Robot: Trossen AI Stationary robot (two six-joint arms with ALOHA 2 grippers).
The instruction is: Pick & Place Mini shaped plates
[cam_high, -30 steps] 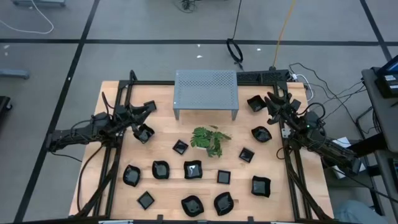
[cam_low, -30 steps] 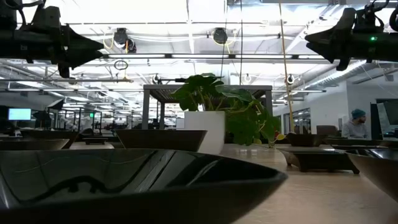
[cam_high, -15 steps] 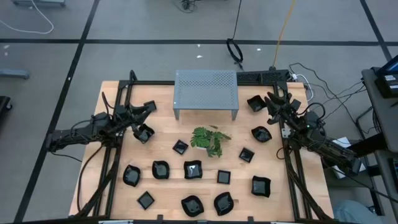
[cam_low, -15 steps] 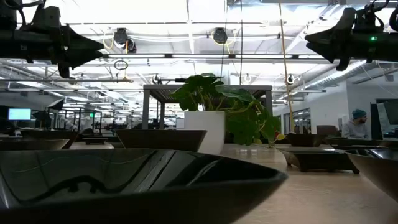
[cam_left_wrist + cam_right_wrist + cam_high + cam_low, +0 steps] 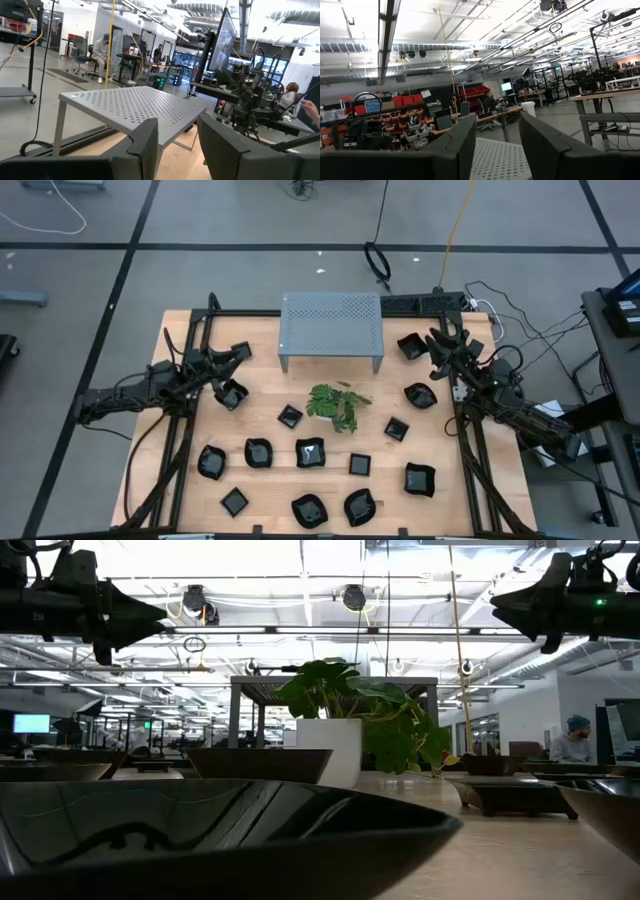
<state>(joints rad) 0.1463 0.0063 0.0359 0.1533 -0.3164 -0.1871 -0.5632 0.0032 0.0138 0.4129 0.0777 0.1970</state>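
Left gripper (image 5: 238, 353) hangs with fingers apart, empty, above the table's left side; right gripper (image 5: 437, 340) likewise. Nothing has changed over the last second, so you've made no progress. Mini shaped plates (image 5: 309, 452) sit scattered around the sprig (image 5: 337, 404). Both your wrist views show the perforated stand (image 5: 131, 106) just ahead.

left hand (image 5: 240, 352) raised, parted, right hand (image 5: 437, 338) likewise
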